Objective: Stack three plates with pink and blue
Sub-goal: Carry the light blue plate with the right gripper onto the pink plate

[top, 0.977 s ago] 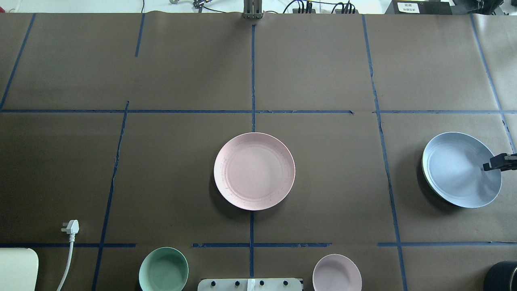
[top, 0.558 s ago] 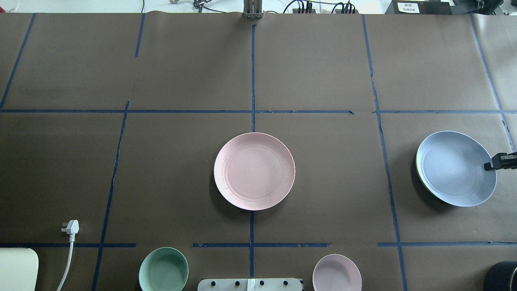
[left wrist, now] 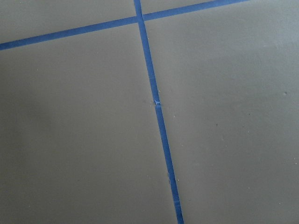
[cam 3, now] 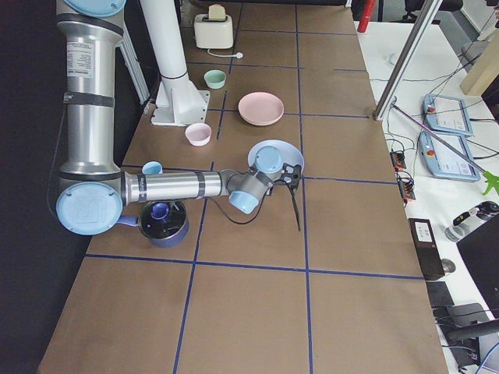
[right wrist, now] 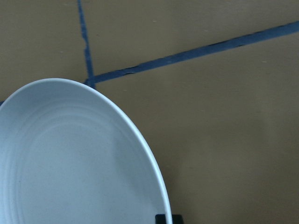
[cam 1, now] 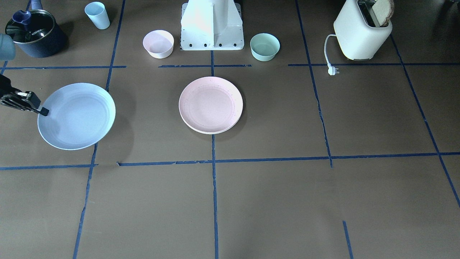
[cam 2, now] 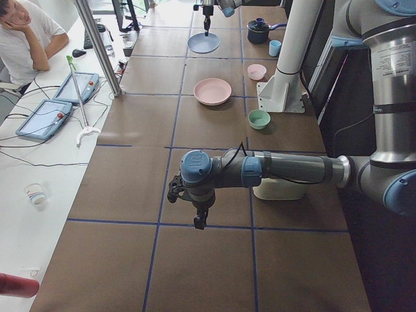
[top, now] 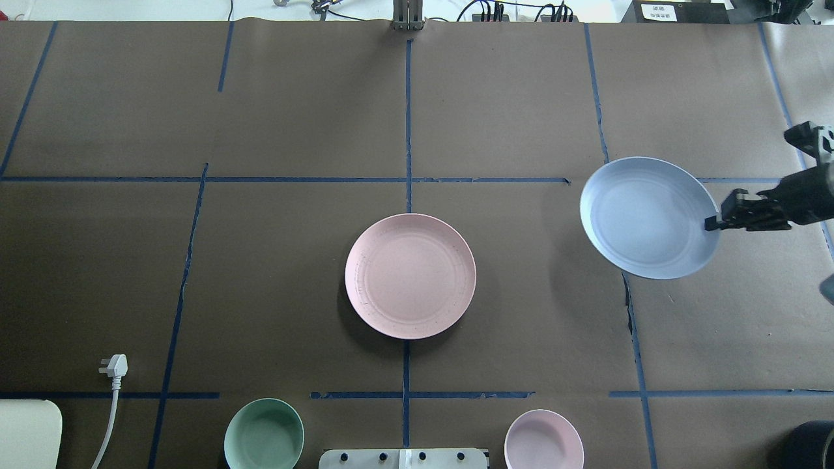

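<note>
Farthest left, seen only in the left side view, the left pincer [cam 2: 199, 223] hangs pointing down above a bare stretch of the brown tabletop [top: 293, 117]; whether it is open or closed cannot be told. In the overhead view, a white toaster [top: 26, 433] sits at the near left corner, and its white plug [top: 115, 366] lies loose just beside it. Further right along the near edge stands a mint-green bowl [top: 264, 435]. In the middle, on a blue tape line, the pale pink plate [top: 410, 276] rests on the cream plate [cam 1: 214, 132], of which only a thin rim shows under its edge in the front-facing view. A small pink bowl [top: 543, 440] stands at the near edge right of centre. Well to the right, the pale blue plate [top: 648, 218] is held up off the tabletop, its shadow cast below it. The right pincer [top: 713, 225] is clamped on that plate's right rim.
</note>
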Action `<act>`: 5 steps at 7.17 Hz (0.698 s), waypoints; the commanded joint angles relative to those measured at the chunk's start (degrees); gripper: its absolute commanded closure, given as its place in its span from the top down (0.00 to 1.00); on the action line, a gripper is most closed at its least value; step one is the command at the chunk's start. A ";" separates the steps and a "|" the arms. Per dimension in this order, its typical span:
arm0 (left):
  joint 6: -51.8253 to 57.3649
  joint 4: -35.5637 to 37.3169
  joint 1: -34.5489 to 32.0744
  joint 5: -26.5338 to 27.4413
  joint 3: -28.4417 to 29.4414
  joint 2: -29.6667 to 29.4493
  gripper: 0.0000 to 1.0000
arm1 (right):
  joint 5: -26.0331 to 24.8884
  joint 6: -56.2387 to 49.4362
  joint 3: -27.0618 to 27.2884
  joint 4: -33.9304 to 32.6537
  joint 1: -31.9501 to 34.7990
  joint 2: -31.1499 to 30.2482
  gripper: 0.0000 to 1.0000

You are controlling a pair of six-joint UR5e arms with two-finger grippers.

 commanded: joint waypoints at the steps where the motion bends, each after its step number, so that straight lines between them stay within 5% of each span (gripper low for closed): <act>1: -0.10 0.00 0.00 -0.01 0.05 -0.06 1.00 | -4.93 14.37 1.39 -0.65 -8.48 9.28 0.00; 3: -0.45 0.09 0.00 -0.01 0.06 -0.14 1.00 | -16.85 18.12 10.75 -18.91 -17.79 16.40 0.00; 5: -0.45 0.09 0.00 -0.01 0.14 -0.15 1.00 | -28.65 21.01 11.33 -24.20 -28.69 20.73 0.00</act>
